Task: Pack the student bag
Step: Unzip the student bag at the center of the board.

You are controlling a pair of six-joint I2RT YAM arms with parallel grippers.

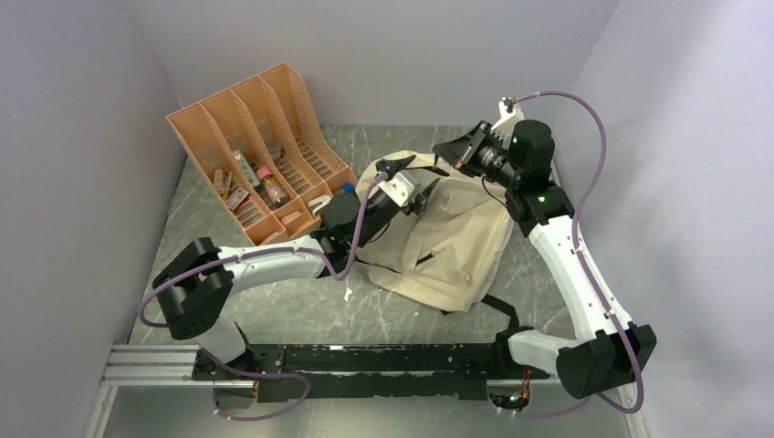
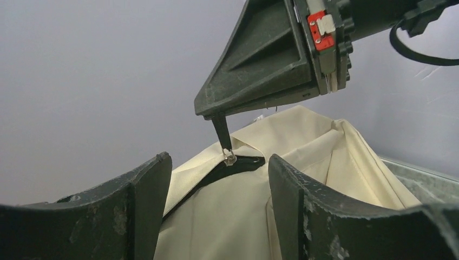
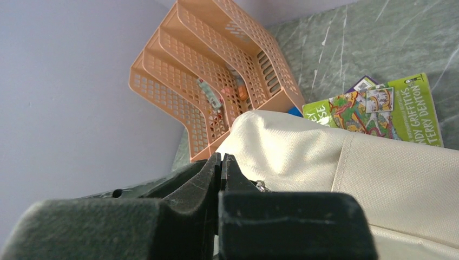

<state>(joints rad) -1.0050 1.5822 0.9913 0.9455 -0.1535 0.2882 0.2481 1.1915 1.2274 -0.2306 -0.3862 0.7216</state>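
Now our right gripper (image 2: 222,140) pinches, it seems, the metal zipper pull (image 2: 230,158) of the soft beige fabric student bag (image 1: 456,237) lying centrally; our left gripper (image 2: 218,162) stands released. A skewed tug could lose it.

Robot lab booth, plain grey walls (image 1: 383,55), green marbled tabletop (image 1: 301,315), aluminium mounting rail (image 1: 146,365).

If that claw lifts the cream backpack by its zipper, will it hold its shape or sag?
Probably sags: the backpack lies creased and slumped. Likely light, since its fabric looks thin. The right claw pinching only the zipper pull may just tug fabric up.
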